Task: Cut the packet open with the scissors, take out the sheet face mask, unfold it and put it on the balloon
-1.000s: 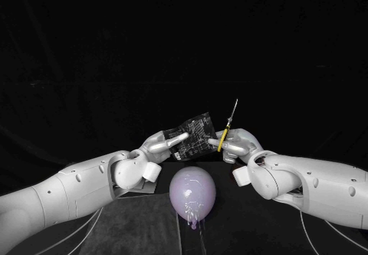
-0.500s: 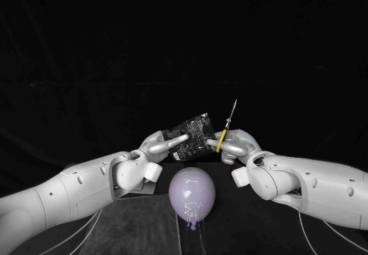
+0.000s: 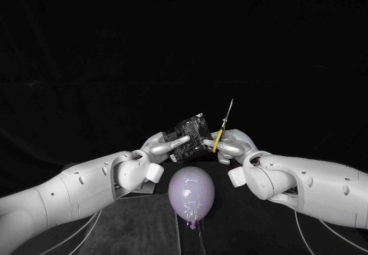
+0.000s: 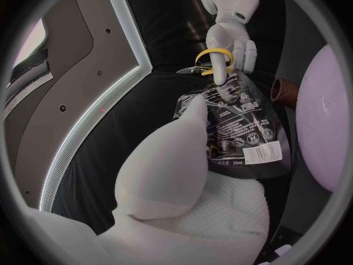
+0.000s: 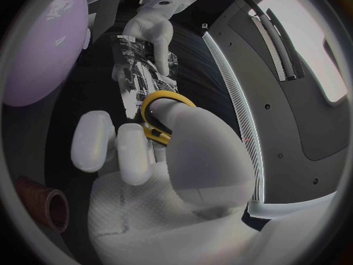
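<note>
Fingers of your left hand [image 3: 163, 145] are still closing on the packet [image 3: 190, 136] above the balloon [image 3: 192, 195]; your right hand [image 3: 234, 144] holds the scissors [image 3: 223, 126] by their yellow loops, blades up just beside the packet's edge. This looks like the cutting step: next, your left fingers must finish closing on the packet.

light: dim, dark surround | glare: balloon [image 3: 192, 194] sheen | wrist views: edges bend
</note>
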You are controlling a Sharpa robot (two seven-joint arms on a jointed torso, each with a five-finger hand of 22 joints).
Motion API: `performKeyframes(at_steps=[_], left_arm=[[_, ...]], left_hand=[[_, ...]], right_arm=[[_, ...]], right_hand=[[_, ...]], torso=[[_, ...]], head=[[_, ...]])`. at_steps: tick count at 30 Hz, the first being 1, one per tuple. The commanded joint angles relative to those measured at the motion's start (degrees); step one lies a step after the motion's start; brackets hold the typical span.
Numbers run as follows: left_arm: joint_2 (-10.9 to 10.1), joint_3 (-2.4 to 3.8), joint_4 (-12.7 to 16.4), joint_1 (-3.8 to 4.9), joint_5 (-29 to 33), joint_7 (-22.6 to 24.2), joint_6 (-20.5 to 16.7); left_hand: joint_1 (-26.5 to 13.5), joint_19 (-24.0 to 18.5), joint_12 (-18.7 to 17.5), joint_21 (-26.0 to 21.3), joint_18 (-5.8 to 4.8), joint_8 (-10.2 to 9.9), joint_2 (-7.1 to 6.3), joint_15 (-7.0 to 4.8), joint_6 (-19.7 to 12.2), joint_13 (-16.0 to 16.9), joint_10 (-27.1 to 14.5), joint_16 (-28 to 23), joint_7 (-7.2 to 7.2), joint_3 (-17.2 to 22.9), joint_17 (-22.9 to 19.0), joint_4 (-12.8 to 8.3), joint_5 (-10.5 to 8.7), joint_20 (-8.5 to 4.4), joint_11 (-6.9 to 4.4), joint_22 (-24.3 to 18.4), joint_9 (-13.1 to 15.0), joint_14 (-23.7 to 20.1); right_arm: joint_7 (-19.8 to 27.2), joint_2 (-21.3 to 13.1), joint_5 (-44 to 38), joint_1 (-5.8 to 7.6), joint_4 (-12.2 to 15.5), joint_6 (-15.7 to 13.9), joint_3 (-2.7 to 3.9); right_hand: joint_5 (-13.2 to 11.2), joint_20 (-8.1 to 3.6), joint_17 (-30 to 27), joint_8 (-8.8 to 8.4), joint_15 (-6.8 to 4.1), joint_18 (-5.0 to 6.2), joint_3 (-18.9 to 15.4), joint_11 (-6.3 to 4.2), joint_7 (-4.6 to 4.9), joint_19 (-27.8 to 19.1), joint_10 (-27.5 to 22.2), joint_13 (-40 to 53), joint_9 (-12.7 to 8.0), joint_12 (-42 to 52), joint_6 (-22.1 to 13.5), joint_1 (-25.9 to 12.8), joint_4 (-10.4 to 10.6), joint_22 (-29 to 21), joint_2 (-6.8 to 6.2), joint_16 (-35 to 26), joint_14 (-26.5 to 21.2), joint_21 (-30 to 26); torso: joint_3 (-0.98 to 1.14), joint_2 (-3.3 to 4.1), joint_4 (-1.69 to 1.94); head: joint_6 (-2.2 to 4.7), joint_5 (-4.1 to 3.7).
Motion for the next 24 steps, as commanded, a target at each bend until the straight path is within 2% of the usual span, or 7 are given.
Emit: performKeyframes(at_steps=[1,5,10,13,14,17,24], left_arm=[[0.38,0.07,0.42,0.06,-0.59,-1.6,0.41],[0.53,0.07,0.59,0.06,-0.56,-1.78,0.7],[0.59,0.07,0.78,0.06,-0.29,-1.7,0.94],[0.57,0.07,0.81,0.06,-0.18,-1.39,0.51],[0.54,0.07,0.81,0.07,-0.15,-1.26,0.14],[0.44,0.07,0.76,0.07,-0.12,-1.06,-1.51],[-0.08,0.07,0.67,0.07,-0.68,-0.79,-5.86]], left_hand=[[-0.67,0.56,-0.57,-0.13,0.89,-0.74,-0.58,-0.04,0.29,-0.08,0.59,0.12,1.93,-0.14,-0.03,1.02,-0.08,0.03,0.08,-0.32,-0.39,0.46],[-1.46,0.25,-0.99,-0.77,0.84,-1.16,-1.08,-0.04,0.4,-0.05,1.1,-0.06,2.0,-0.51,-0.11,2.16,-0.07,0.18,0.08,-0.82,-0.74,0.69],[-1.17,0.52,-1.0,-1.03,0.91,-0.87,-0.35,-0.37,1.82,0.02,2.55,0.03,1.58,0.13,-0.07,2.26,-0.05,0.17,-0.36,-1.02,-0.82,1.46],[0.12,1.29,-0.98,-0.84,0.96,-0.35,1.16,-0.85,3.41,0.01,3.71,0.36,1.09,1.8,0.08,2.2,-0.07,-0.17,-0.85,-0.95,-0.74,2.48],[1.45,2.31,-0.36,-0.37,1.07,0.51,3.38,-1.53,5.18,0.21,5.62,1.08,0.47,3.82,0.4,1.99,-0.12,-0.71,-1.58,-0.78,-0.44,4.05],[2.58,4.62,0.44,0.68,1.01,1.69,5.36,-2.8,7.2,0.29,9.02,2.35,-0.88,7.08,1.04,2.02,0.15,-2.03,-2.91,-0.47,0.12,7.06],[0.28,6.92,-0.09,1.29,0.89,3.25,4.15,-3.56,8.26,0.02,12.17,2.86,-1.32,11.94,1.91,2.33,-0.07,-3.19,-3.62,-0.58,1.27,9.27]], right_arm=[[0.63,0.44,-0.11,0.0,-0.09,1.49,0.09],[0.56,0.8,-0.18,-0.01,-0.37,1.56,0.09],[0.52,1.07,-0.37,-0.02,-0.55,1.71,0.09],[0.54,1.08,-0.44,-0.02,-0.55,1.8,0.09],[0.57,1.05,-0.46,-0.02,-0.53,1.83,0.09],[0.67,0.84,-0.48,-0.02,-0.45,2.0,0.09],[1.36,-0.01,0.28,-0.02,-0.24,2.76,0.08]], right_hand=[[0.15,-0.36,0.05,0.19,-0.47,0.4,0.41,-4.77,-0.48,-0.13,10.58,0.09,1.63,0.18,0.08,-0.12,0.03,3.04,0.48,0.28,1.19,-0.33],[0.15,-0.36,0.05,0.19,-0.47,0.4,0.41,-4.77,-0.48,-0.13,10.58,0.09,1.63,0.18,0.08,-0.12,0.03,3.04,0.48,0.28,1.19,-0.33],[0.15,-0.36,0.05,0.19,-0.47,0.4,0.41,-4.77,-0.48,-0.13,10.58,0.09,1.63,0.18,0.08,-0.12,0.03,3.04,0.48,0.28,1.19,-0.33],[0.15,-0.36,0.05,0.19,-0.47,0.4,0.41,-4.77,-0.48,-0.13,10.58,0.09,1.63,0.18,0.08,-0.12,0.03,3.04,0.48,0.28,1.19,-0.33],[0.14,-0.37,0.04,0.24,-0.46,0.45,0.6,-4.76,-0.46,-0.26,10.59,0.12,1.72,0.12,0.04,-0.24,-0.1,2.95,0.44,0.27,1.17,-0.58],[0.14,-0.36,-0.15,0.25,-0.45,0.5,0.7,-4.75,-0.45,-0.38,10.56,0.12,1.75,0.06,-0.01,-0.3,-0.15,2.82,0.45,0.18,1.12,-0.85],[0.13,-0.24,-1.7,0.07,-0.19,0.81,1.77,-4.37,-0.07,-1.29,9.65,-0.01,2.01,-0.85,-0.85,-1.01,-0.48,2.09,0.62,-0.71,0.66,-2.64]], torso=[[0.0,0.0,-0.03],[-0.01,0.0,-0.04],[-0.03,0.02,-0.01],[-0.03,0.01,-0.06],[-0.01,0.0,-0.06],[0.01,0.0,-0.07],[0.06,0.0,-0.1]], head=[[-0.08,-0.03],[-0.04,-0.05],[0.04,-0.35],[0.08,-0.42],[0.08,-0.4],[0.12,-0.38],[0.07,-0.5]])
